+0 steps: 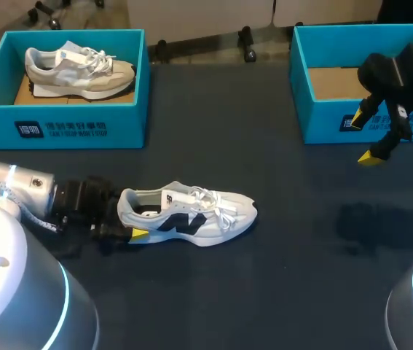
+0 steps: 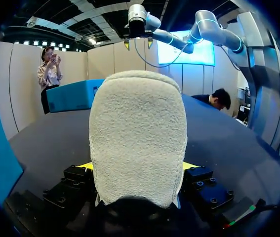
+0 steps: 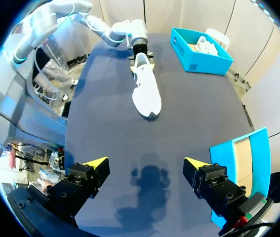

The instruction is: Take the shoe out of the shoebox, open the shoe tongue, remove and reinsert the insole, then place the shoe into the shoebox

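Dark table (image 1: 279, 277), white shoe (image 1: 191, 215) lay near left, heel pinched by the fingers of the left gripper (image 1: 127, 224); right gripper (image 1: 364, 138) hung wide open by the far-right shoebox (image 1: 323, 124). That heel-only hold could let it twist loose.

The left gripper (image 2: 137, 165) is clamped on the heel of the shoe (image 2: 138, 138), one yellow tip against each side. The shoe rests on the dark desk (image 2: 223, 143). A blue shoebox (image 2: 73, 95) stands well ahead. The right gripper (image 2: 138, 43) hangs beyond, fingers apart.
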`<action>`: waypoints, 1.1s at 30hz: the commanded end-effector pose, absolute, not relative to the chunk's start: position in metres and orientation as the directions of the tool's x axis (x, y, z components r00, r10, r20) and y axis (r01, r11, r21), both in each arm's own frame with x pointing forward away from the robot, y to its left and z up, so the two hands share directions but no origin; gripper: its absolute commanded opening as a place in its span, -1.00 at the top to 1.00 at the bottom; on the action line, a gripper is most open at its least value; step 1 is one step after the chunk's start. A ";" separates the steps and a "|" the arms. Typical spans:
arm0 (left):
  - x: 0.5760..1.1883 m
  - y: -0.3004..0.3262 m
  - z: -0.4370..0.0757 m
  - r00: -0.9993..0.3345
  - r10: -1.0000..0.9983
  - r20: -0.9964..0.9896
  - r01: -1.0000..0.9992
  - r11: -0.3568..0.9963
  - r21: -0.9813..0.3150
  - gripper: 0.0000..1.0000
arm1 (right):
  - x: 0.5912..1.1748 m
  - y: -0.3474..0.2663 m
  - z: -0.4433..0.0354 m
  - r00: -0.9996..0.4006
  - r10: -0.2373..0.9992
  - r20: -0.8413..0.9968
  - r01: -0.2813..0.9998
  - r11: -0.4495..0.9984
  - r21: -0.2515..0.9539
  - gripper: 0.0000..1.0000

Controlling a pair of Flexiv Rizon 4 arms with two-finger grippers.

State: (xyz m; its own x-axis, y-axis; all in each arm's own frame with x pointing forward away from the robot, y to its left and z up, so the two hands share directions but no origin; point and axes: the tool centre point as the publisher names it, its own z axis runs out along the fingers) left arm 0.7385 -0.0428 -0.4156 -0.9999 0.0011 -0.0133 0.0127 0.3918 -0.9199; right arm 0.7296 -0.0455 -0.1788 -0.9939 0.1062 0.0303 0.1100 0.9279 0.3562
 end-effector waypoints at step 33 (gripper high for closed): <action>0.739 -0.043 -0.416 -1.000 -0.001 -0.015 0.013 0.393 -0.920 1.00 | 0.824 0.148 -0.175 -0.588 0.797 0.137 0.764 0.492 0.418 -1.00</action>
State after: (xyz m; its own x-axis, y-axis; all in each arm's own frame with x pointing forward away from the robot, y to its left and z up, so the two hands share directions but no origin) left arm 0.7386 -0.0428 -0.4154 -0.9999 0.0011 -0.0134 0.0127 0.3918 -0.9200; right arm 0.8282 0.1300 -0.1679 -0.6324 0.7625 0.1365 0.7372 0.5383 0.4085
